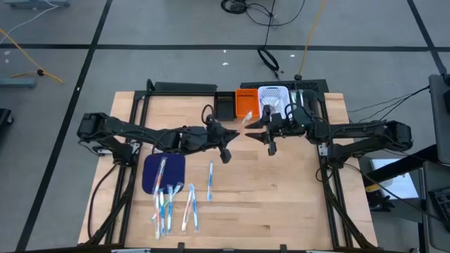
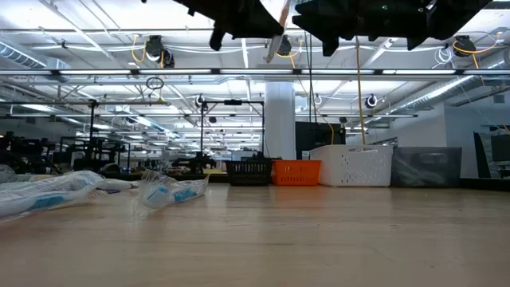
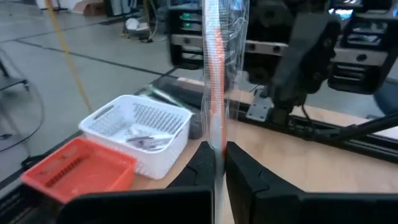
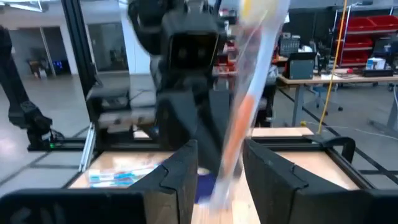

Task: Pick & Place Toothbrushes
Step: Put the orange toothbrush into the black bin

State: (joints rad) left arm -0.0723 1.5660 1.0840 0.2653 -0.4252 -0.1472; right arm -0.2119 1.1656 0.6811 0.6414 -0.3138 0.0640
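Overhead, a wrapped toothbrush (image 1: 247, 118) with an orange handle inside crinkled clear film is held above the pale wooden table (image 1: 281, 197), between the two grippers near the table's centre. The left gripper (image 3: 219, 163) is seen pinching its lower end, dark smooth fingers (image 3: 200, 165) pressed against the film. The right gripper (image 4: 219, 163) is set around the same wrapped stick with its fingers (image 4: 180, 171) spread, a gap showing on each side; contact cannot be told.

Toward twelve o'clock on the table a row of small bins is lined up: a black bin (image 1: 226, 107), an orange bin (image 1: 245, 102) and a white bin (image 1: 273, 97) with perforated, lattice-like walls. Dark items are seen lying in the white bin; their kind cannot be told. The orange bin's contents cannot be made out.

Toward nine o'clock a dark blue rounded square mat (image 1: 163, 173) is laid flat, and the remaining toothbrushes (image 1: 172, 204), thin white and light blue sticks in glossy wrappers, are scattered on and just beside it, one (image 1: 209, 180) lying apart toward the centre.
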